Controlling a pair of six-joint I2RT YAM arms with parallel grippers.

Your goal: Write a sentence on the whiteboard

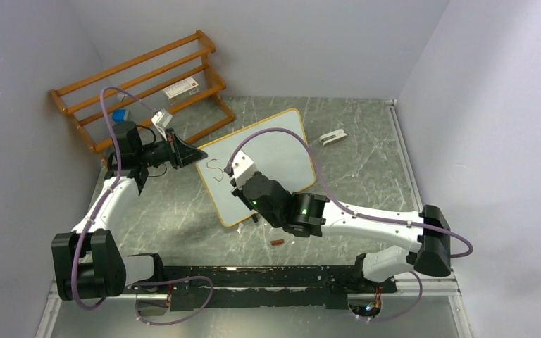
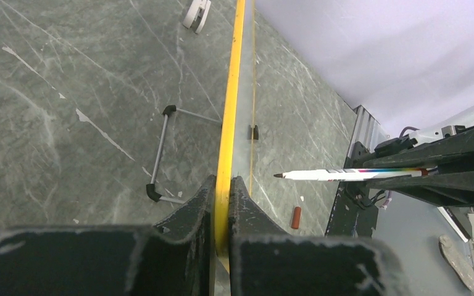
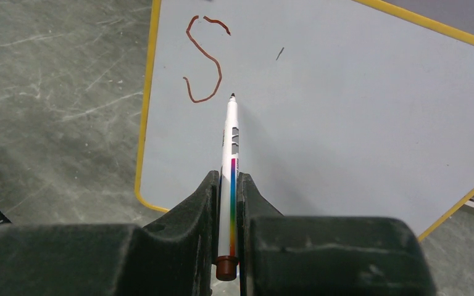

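The whiteboard [image 1: 282, 151] lies tilted on the table, its frame yellowish. My left gripper [image 1: 199, 156] is shut on the board's left edge; in the left wrist view the fingers [image 2: 222, 182] pinch the yellow frame [image 2: 232, 92]. My right gripper [image 1: 243, 179] is shut on a white marker [image 3: 229, 142] with a rainbow stripe, its jaws [image 3: 225, 176] round the barrel. Of the sentence, only a reddish-brown "S" [image 3: 202, 58] shows near the board's top left corner, and a short stroke [image 3: 280, 53] to its right. The marker tip [image 2: 278, 176] sits just right of the S, a little off the surface.
An orange-brown wooden rack [image 1: 141, 84] with a small box stands at the back left. A white clip-like object [image 1: 332, 138] lies right of the board. The marker's red-brown cap [image 1: 277, 242] lies on the table near the front. The board's wire foot [image 2: 160, 154] shows beneath it.
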